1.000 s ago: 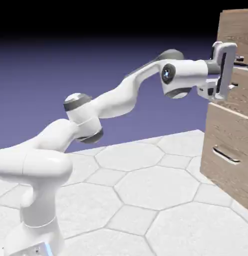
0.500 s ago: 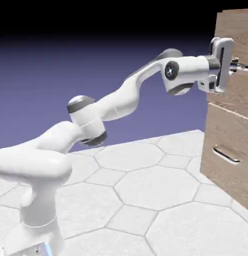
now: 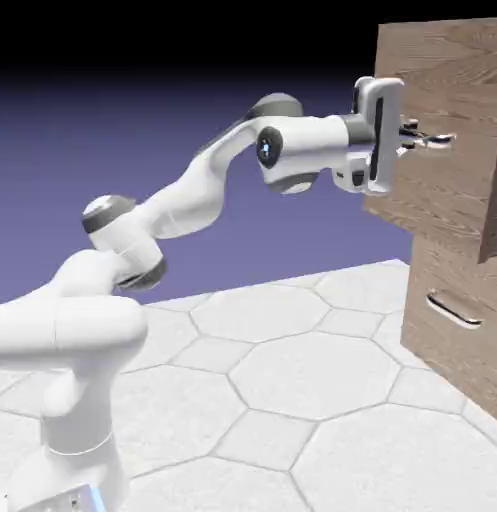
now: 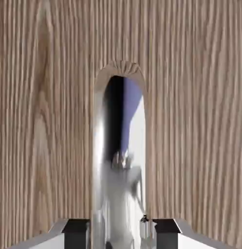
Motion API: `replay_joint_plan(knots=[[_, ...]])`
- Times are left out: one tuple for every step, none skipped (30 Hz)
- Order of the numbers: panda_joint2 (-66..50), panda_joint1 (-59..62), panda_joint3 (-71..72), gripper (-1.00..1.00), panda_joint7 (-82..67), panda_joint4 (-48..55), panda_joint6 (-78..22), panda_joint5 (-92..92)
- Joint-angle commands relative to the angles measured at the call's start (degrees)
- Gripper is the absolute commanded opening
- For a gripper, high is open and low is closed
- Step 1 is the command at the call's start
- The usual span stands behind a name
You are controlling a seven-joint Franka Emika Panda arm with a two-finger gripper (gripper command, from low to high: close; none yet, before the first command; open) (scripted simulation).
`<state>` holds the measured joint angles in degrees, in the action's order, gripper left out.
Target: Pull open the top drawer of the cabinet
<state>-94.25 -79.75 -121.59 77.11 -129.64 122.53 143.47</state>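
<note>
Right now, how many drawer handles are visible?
2. One on the top drawer, the upper handle, clamped in the pincer; the lower handle sits free on the drawer below.

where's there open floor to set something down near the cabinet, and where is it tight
Free: the white hex-tiled floor between the arm's base and the cabinet. Tight: at the top drawer, where the gripper is shut on its silver handle.

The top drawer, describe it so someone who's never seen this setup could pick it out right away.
Find the tall wood-grain cabinet at the exterior view's right. Two drawers are stacked in it, each with a slim silver handle. The top drawer is the upper one, sticking out well past the lower drawer, with the white arm's gripper shut on its handle.
</note>
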Motion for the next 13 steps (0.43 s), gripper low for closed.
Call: replay_joint_plan(knots=[[-0.39,-1.45,-0.61,-1.0,-0.11,-2.07,-0.71,-0.85],[-0.81,-2.91,-1.27,-1.0,-0.3,-4.15,-1.38,-1.6],[-1.26,-4.39,-1.98,-1.0,-0.46,-6.23,-2.04,-2.42],[-1.75,-5.88,-2.75,-1.0,-0.6,-8.3,-2.68,-3.32],[-2.28,-7.39,-3.58,-1.0,-0.71,-10.38,-3.31,-4.29],[-2.85,-8.91,-4.48,-1.0,-0.78,-12.45,-3.93,-5.35],[-3.49,-10.46,-5.45,-1.0,-0.82,-14.53,-4.54,-6.51],[-4.19,-12.01,-6.52,-1.0,-0.82,-16.61,-5.13,-7.79],[-4.34,-12.34,-6.75,-1.0,-0.81,-17.04,-5.25,-8.07],[-4.34,-12.34,-6.75,1.0,-0.81,-17.04,-5.25,-8.07],[-4.34,-12.34,-6.75,1.0,-0.81,-17.04,-5.25,-8.07],[-5.07,-14.1,-8.07,1.0,-0.81,-19.12,-5.67,-9.76],[-5.8,-15.87,-9.38,1.0,-0.81,-21.2,-6.08,-11.44]])
